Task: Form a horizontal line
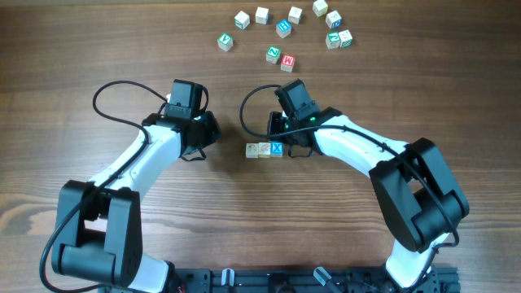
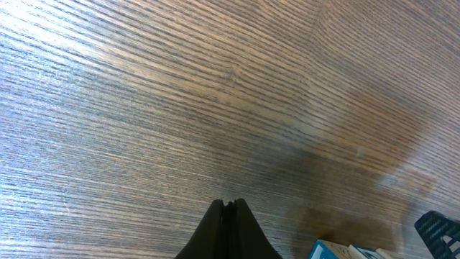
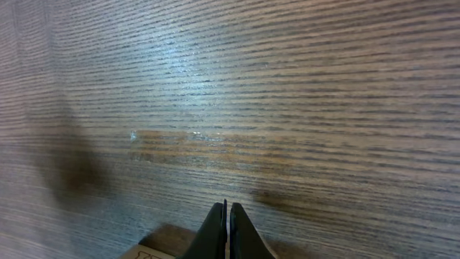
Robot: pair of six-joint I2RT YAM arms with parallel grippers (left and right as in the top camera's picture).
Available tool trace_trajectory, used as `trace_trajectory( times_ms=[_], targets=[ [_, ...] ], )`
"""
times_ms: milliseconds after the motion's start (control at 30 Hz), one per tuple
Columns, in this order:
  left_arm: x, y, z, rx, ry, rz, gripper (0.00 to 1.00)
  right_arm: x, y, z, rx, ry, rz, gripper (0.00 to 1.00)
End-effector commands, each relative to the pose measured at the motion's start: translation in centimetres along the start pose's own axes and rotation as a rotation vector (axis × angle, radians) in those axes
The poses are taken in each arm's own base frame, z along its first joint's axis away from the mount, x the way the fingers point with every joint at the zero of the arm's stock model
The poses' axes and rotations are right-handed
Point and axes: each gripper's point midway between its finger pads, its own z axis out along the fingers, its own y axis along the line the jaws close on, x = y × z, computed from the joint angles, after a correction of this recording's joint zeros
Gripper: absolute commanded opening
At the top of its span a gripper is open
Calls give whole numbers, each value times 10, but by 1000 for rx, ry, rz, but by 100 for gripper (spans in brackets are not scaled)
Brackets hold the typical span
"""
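Note:
Three small wooden cubes lie side by side in a left-to-right row at the table's middle: two pale-topped cubes (image 1: 252, 150) (image 1: 264, 150) and a cube with a blue X (image 1: 277, 148) at the right end. My right gripper (image 3: 227, 208) is shut and empty, just behind the X cube; a pale cube corner (image 3: 147, 253) shows at the bottom of its view. My left gripper (image 2: 230, 206) is shut and empty, left of the row; blue-edged cube tops (image 2: 338, 252) show at the bottom right of its view.
Several loose alphabet cubes lie scattered at the far edge, among them green-lettered ones (image 1: 225, 41) (image 1: 273, 54), a red-lettered one (image 1: 286, 62), a blue-lettered one (image 1: 283, 28) and pale ones (image 1: 262, 15). Both arms' cables loop over the table.

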Motion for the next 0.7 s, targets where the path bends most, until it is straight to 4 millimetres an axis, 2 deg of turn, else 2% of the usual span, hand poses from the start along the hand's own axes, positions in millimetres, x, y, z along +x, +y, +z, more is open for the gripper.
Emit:
trace_trajectory(
  times_ms=[0, 667],
  targets=[
    [-3, 3, -4, -8, -21, -5, 4, 6, 6, 2, -21, 30, 16, 5],
    [-3, 3, -4, -8, -20, -5, 4, 12, 8, 2, -28, 54, 31, 4]
  ],
)
